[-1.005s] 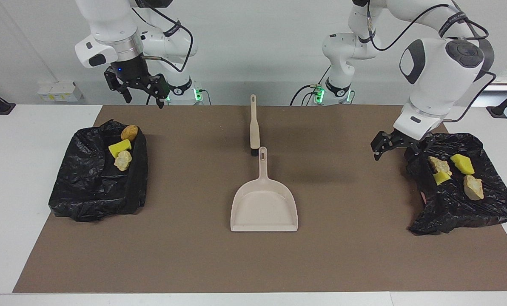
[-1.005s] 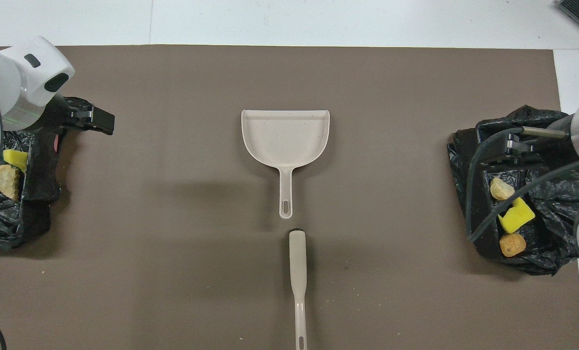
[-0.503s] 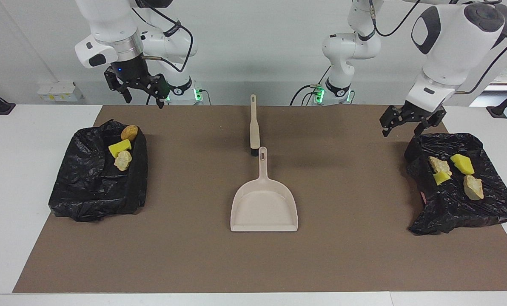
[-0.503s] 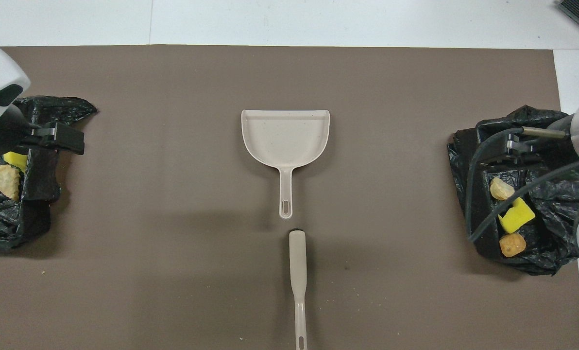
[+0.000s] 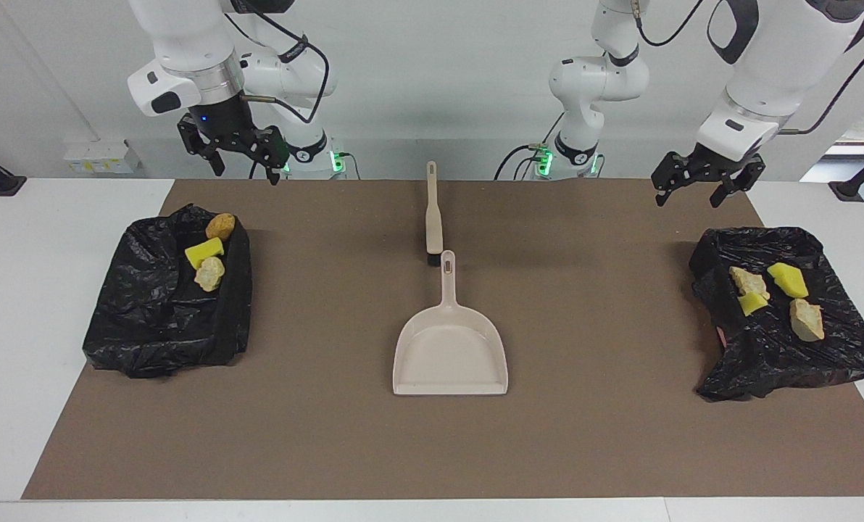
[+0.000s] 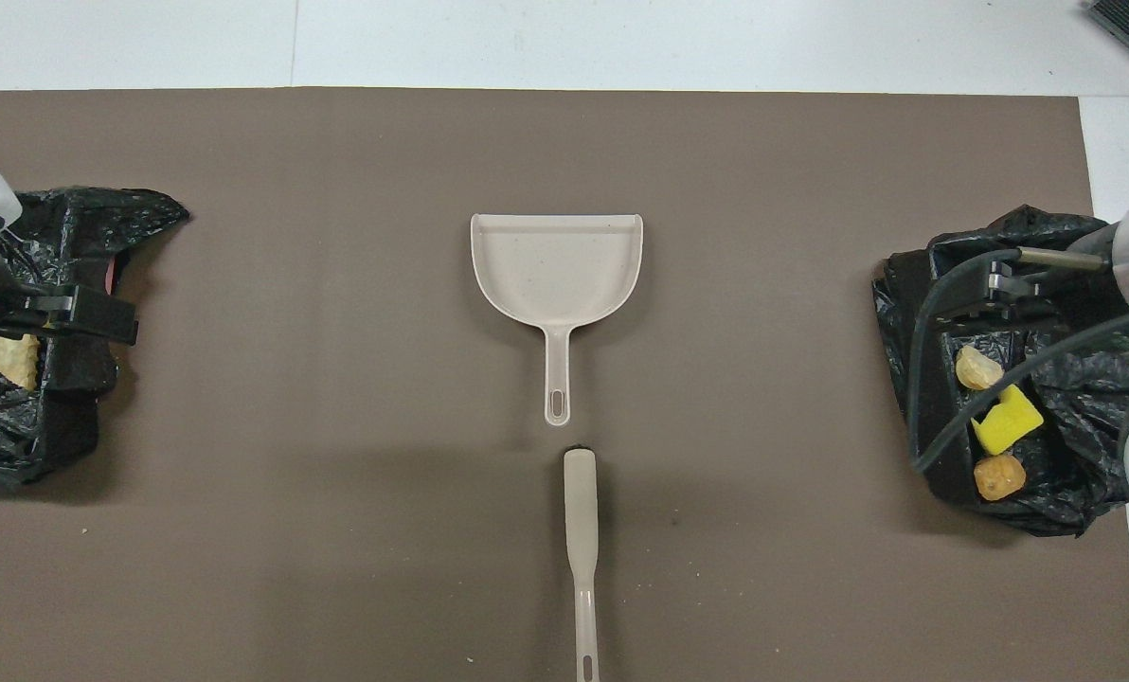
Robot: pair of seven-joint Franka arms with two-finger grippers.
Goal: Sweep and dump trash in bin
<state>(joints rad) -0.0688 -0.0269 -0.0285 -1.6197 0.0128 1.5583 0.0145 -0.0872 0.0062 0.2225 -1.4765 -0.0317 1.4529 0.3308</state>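
Observation:
Trash lies in two black bag-lined bins. The bin (image 5: 164, 312) at the right arm's end holds an orange-brown lump (image 5: 219, 225), a yellow sponge piece (image 5: 204, 252) and a cream lump (image 5: 209, 273). The bin (image 5: 780, 355) at the left arm's end holds two cream lumps (image 5: 807, 320) and two yellow pieces (image 5: 788, 280). My left gripper (image 5: 689, 190) hangs open and empty, high above that bin's robot-side edge. My right gripper (image 5: 247, 168) waits open and empty, raised above its own bin.
A beige dustpan (image 5: 450, 351) lies at the middle of the brown mat (image 5: 330, 435), its handle pointing toward the robots. A beige brush (image 5: 433, 217) lies in line with that handle, nearer to the robots. White table (image 5: 26, 290) borders the mat.
My left gripper has risen from beside its bin and drawn back toward the robots. The right arm, the trash, the dustpan and the brush have not moved.

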